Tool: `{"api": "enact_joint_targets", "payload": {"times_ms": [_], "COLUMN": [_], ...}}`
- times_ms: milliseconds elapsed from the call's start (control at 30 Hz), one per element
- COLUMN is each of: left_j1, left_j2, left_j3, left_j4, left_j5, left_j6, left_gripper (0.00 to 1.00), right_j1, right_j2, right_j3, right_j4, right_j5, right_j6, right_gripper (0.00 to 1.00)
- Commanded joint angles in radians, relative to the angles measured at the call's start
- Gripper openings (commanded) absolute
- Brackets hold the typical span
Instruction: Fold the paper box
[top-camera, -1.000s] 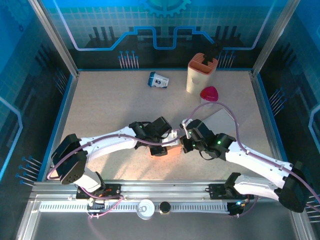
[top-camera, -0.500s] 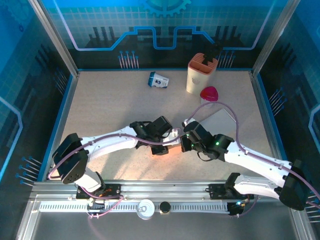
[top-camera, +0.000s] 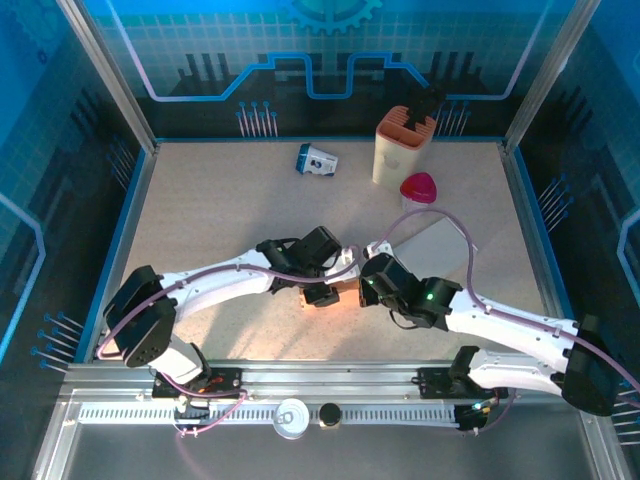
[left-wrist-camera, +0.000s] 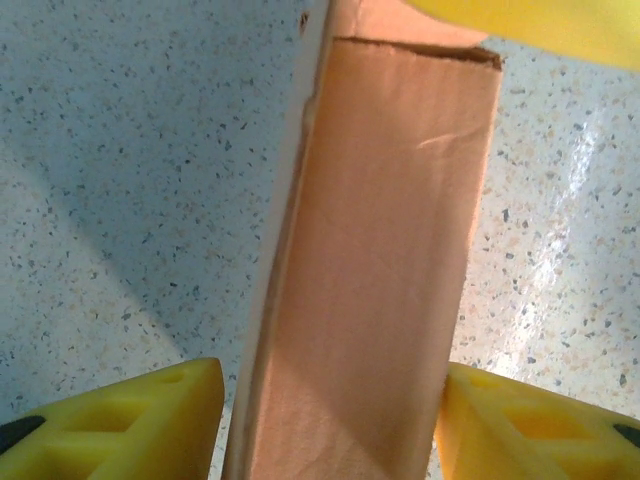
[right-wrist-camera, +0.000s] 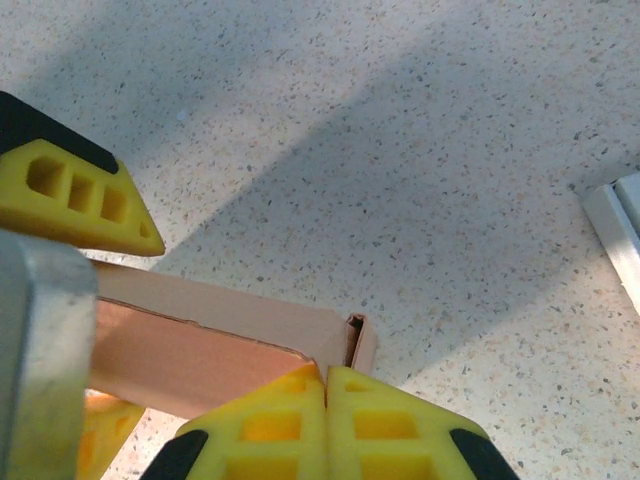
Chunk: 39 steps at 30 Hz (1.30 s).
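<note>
Now the left gripper (left-wrist-camera: 330, 405), fingers apart astride the box (left-wrist-camera: 385, 250) held up above mid-table (top-camera: 220, 220), should steady it while the right gripper (right-wrist-camera: 325, 375), fingers together, pinches its wall at the end corner.

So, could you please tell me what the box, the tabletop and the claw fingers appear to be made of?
Paper box: thin tan paperboard, matte, judging by its raw fibrous cut edge and soft crease.
Tabletop: pale, dark-speckled, slightly glossy; perhaps stone-look laminate.
Fingers of the right claw: yellow plastic, seemingly moulded or printed, given the lattice cut-outs.
</note>
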<state>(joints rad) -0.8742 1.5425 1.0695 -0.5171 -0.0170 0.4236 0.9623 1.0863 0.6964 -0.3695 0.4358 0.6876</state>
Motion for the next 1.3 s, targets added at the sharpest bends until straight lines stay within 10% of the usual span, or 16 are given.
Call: {"api": "enact_joint_targets", "payload": {"times_ms": [0,667,900,1267], "left_j1": [0.004,0.000,0.001,-0.003], "left_j2": [-0.043,-0.313,-0.462,-0.448], "left_j3": [-0.023,-0.126,-0.121,-0.149], "left_j4": [0.028,0.106,-0.129,-0.264], "left_j5": [0.025,-0.090,-0.246,-0.163], "left_j6": [-0.043,-0.299,-0.569,-0.718], "left_gripper": [0.58,0.61,0.49,0.44], "right_j1": [0.020,0.096,0.114,0.116], "right_j2": [-0.008,0.041,0.044,0.047], "right_j3": [-0.023,0.018,0.037,0.052], "right_j4": [0.015,-0.014,-0.025,-0.043], "right_j5": [0.045,0.153,0.174,0.184], "right_j6": [0.038,0.111,0.115,0.124], "right_gripper": [0.00,0.00,0.00,0.00]}}
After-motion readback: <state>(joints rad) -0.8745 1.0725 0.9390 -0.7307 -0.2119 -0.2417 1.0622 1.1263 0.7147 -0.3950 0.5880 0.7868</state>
